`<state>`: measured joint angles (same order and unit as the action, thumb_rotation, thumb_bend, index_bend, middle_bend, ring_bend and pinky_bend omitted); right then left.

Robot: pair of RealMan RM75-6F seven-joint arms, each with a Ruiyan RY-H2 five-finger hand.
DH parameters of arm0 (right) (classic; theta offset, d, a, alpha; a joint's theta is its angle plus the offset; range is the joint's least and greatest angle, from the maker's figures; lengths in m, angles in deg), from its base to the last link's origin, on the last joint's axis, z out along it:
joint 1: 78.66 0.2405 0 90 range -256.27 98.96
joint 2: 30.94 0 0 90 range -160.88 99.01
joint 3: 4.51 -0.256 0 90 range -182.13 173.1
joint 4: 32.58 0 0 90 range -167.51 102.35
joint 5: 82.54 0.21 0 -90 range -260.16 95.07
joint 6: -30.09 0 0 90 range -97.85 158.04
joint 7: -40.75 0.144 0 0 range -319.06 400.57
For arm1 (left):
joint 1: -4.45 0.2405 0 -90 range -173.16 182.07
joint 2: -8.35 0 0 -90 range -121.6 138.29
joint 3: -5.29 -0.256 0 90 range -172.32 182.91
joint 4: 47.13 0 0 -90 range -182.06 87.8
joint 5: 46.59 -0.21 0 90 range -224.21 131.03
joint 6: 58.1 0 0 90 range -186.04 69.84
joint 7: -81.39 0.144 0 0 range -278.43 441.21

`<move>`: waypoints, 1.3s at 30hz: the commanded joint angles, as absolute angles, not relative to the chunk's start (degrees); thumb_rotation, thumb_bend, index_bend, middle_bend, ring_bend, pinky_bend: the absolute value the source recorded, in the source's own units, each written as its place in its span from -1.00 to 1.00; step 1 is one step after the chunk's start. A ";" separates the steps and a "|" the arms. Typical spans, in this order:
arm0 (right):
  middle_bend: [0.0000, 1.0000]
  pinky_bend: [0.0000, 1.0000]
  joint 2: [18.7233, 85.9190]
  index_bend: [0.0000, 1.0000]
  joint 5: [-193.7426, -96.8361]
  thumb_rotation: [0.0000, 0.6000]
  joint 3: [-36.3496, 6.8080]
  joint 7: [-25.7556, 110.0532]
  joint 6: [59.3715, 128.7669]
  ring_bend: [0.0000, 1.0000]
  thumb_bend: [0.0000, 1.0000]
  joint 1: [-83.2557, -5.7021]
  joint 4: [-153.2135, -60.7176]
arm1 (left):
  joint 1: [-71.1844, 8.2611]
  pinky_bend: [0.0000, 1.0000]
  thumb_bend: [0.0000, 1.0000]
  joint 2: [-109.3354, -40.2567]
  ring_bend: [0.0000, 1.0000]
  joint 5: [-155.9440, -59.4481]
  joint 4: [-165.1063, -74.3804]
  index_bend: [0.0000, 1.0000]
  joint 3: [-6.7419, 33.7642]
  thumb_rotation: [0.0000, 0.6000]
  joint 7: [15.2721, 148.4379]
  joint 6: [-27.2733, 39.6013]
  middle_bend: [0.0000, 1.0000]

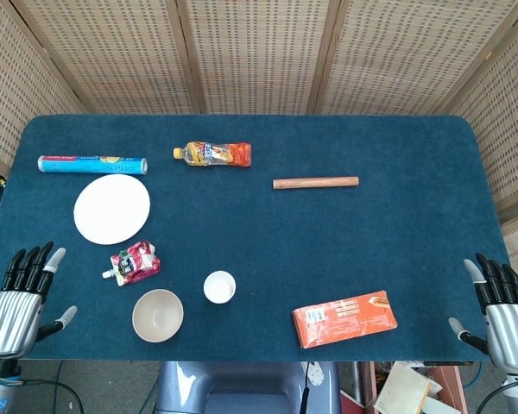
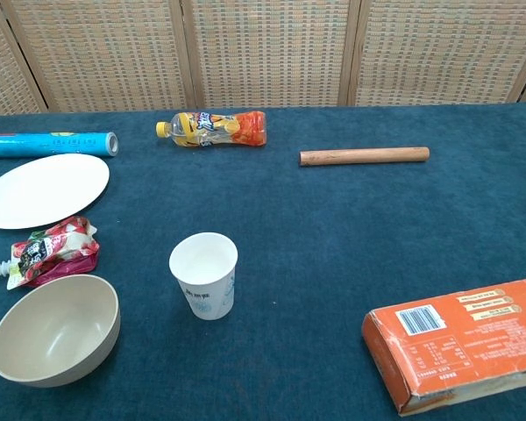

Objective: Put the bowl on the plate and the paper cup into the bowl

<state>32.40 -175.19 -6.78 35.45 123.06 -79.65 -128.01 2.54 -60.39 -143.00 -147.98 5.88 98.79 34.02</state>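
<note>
Fingers spread and holding nothing, left hand [image 1: 17, 304] and right hand [image 1: 502, 310] are hovering level at the worktop's [image 1: 397, 241] near corners.

No print legible (all blurred)

A blue tube [image 1: 92, 163] lies at the back left of the blue table [image 1: 397, 233]. An orange drink bottle [image 1: 213, 154] lies on its side. A wooden stick [image 1: 315, 182] lies further right. A red pouch [image 1: 134, 262] and an orange box [image 1: 344, 318] sit near the front.
</note>
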 commanded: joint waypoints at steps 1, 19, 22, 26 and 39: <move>-1.00 -1.00 32.41 -1.00 -174.94 1.00 -6.82 35.45 122.89 -1.00 -0.66 -79.62 -127.99 | 2.46 -1.00 -0.67 -60.41 -1.00 -142.91 -147.93 -1.00 5.93 1.00 98.78 33.87 -1.00; -1.00 -1.00 32.30 -1.00 -174.13 1.00 -7.13 36.54 123.06 -1.00 -0.66 -79.80 -127.38 | 2.23 -1.00 -0.67 -60.34 -1.00 -145.22 -148.13 -0.96 5.00 1.00 98.45 33.87 -1.00; -1.00 -1.00 32.27 -1.00 -173.97 1.00 -7.21 36.84 123.06 -1.00 -0.66 -79.81 -127.28 | 1.86 -1.00 -0.65 -59.42 -1.00 -147.37 -146.95 -0.83 3.69 1.00 95.32 33.52 -1.00; -1.00 -1.00 32.27 -1.00 -174.14 1.00 -7.21 36.85 123.18 -1.00 -0.66 -79.82 -127.29 | 1.37 -1.00 -0.63 -57.67 -1.00 -150.70 -144.47 -0.57 1.40 1.00 89.08 33.48 -1.00; -1.00 -1.00 32.36 -1.00 -174.31 1.00 -7.12 36.70 123.21 -1.00 -0.66 -79.85 -127.40 | 2.15 -1.00 -0.59 -59.55 -1.00 -152.57 -130.87 -0.35 -1.31 1.00 82.21 34.24 -1.00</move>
